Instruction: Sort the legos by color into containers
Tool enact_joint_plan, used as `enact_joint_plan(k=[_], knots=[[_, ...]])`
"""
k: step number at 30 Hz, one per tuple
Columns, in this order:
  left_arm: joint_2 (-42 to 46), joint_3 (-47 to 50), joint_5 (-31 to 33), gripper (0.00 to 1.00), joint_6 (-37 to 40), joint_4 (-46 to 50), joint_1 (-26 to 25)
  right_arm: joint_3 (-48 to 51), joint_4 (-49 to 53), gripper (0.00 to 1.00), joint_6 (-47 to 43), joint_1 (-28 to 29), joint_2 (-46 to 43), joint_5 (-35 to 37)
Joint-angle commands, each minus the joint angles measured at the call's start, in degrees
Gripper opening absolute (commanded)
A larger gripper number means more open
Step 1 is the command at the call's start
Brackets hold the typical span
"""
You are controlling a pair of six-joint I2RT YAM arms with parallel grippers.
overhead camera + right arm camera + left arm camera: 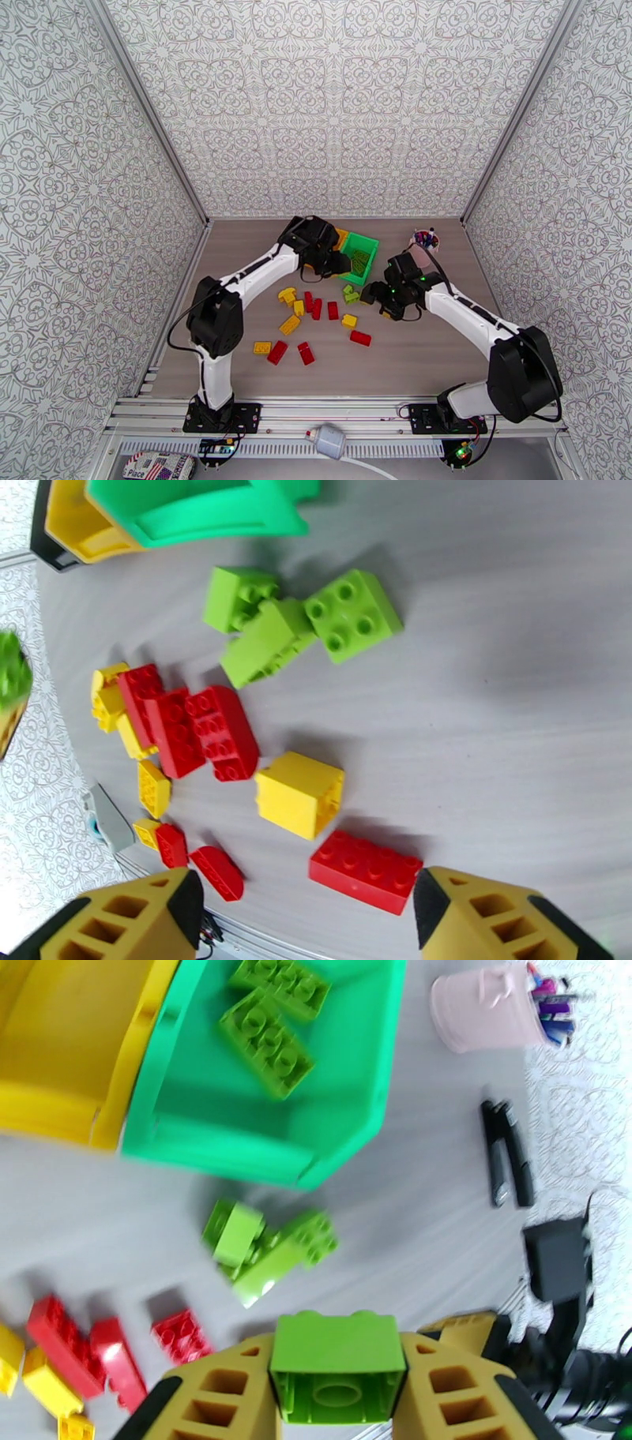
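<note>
Light green lego (336, 1355): studs on top, hollow underside toward the wrist camera. It is clamped by its sides in the left gripper (336, 1386), whose jaws are closed narrow on it, near the green bin (237, 1157). Two green bricks (272, 1039) lie inside that bin. A loose green cluster (292, 626) sits on the tabletop (513, 677) just outside the bin's wall. Red and yellow bricks (197, 733) are scattered farther from the bin. The right gripper (306, 906) is spread wide and empty over a red brick (365, 871).
</note>
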State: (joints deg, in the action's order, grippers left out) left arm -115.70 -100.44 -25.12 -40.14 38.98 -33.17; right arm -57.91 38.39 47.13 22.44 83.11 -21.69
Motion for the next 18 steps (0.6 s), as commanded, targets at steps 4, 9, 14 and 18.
enact_joint_plan(k=[4,9,14,18], knots=[[-6.58,-7.92,-3.99,0.38,-4.62,-3.45,2.01,-2.73,2.44,0.75,0.1,-0.92,-0.05,1.6],[-11.55,-17.69,-4.91,0.56,-5.35,-1.35,1.97,-3.7,5.02,0.77,-1.01,-1.08,-1.1,3.51],[-12.74,-22.16,-4.26,0.72,-4.86,-0.15,1.57,-5.09,7.99,0.77,-3.65,-1.31,-1.33,5.46],[-8.86,-20.02,-2.83,0.74,-4.11,0.26,1.53,-6.19,10.29,0.77,-7.03,-1.29,0.22,7.14]])
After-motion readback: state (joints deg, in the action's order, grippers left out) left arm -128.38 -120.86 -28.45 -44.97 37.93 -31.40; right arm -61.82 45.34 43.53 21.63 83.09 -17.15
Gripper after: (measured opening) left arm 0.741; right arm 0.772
